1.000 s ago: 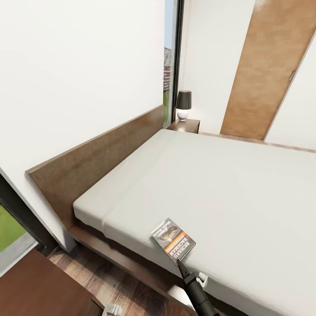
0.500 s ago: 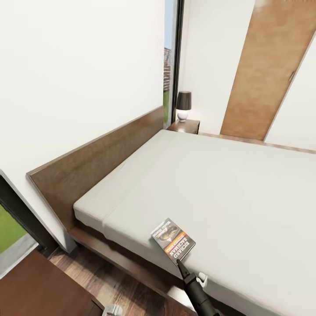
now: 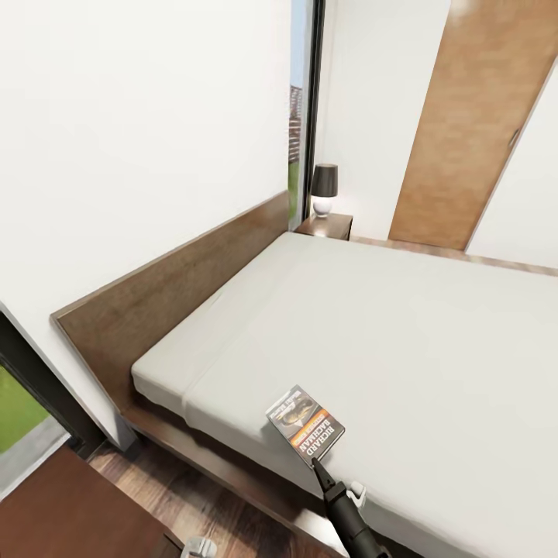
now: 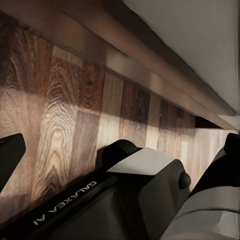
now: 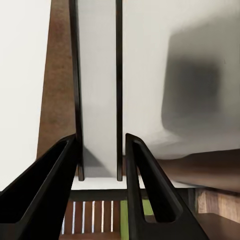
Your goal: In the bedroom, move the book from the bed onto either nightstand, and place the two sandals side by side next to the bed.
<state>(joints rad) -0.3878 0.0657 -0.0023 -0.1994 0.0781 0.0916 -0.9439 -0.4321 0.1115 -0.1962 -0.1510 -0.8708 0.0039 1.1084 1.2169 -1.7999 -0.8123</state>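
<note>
We see the small dark grey paperback book with an orange band and white lettering (image 3: 305, 425) held tilted at the whitish-grey mattress of the large low bed with a dark brown wooden frame (image 3: 403, 341), close to the bed's near edge. Our right tool (image 3: 315, 463) meets the book's near corner, its black fingers (image 5: 150, 192) clenched on the book, whose thin edge (image 5: 98, 95) stands between them in the right wrist view. At the bed's far corner, beside the brown headboard (image 3: 178, 287), stands a small reddish-brown nightstand (image 3: 327, 225) carrying a dark-shaded lamp (image 3: 324, 188). Beyond the bed is a plain brown wooden door (image 3: 469, 124). Below the bed's side rail we see wood-plank floor (image 4: 60, 100); we cannot tell the left tool's state.
</note>
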